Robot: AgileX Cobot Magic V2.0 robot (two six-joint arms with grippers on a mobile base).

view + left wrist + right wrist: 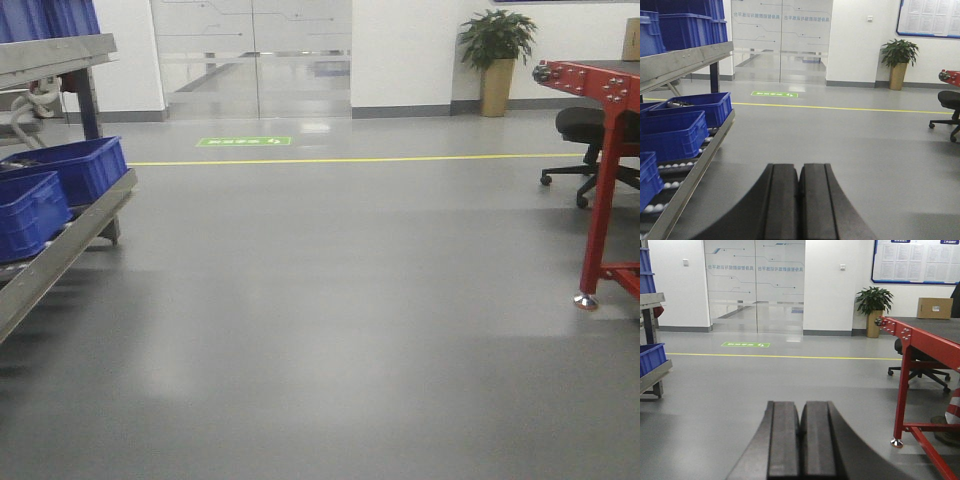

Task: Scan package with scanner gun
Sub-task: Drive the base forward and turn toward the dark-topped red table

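The scanner gun is out of view in all three frames. A tan cardboard box (935,308) with a small white label stands far off on the red table (920,335); from here I cannot tell whether it is the package. One corner of that box (631,40) shows in the front view. My left gripper (800,167) is shut, pads pressed together with nothing between them, pointing out over bare grey floor. My right gripper (800,405) is likewise shut and empty, well short of the red table.
Blue crates (675,135) sit on a roller rack (700,165) along the left. The red table's leg (600,230) stands at the right, with a black office chair (590,135) behind it. A potted plant (497,55), glass doors (255,55) and a yellow floor line (350,159) lie ahead.
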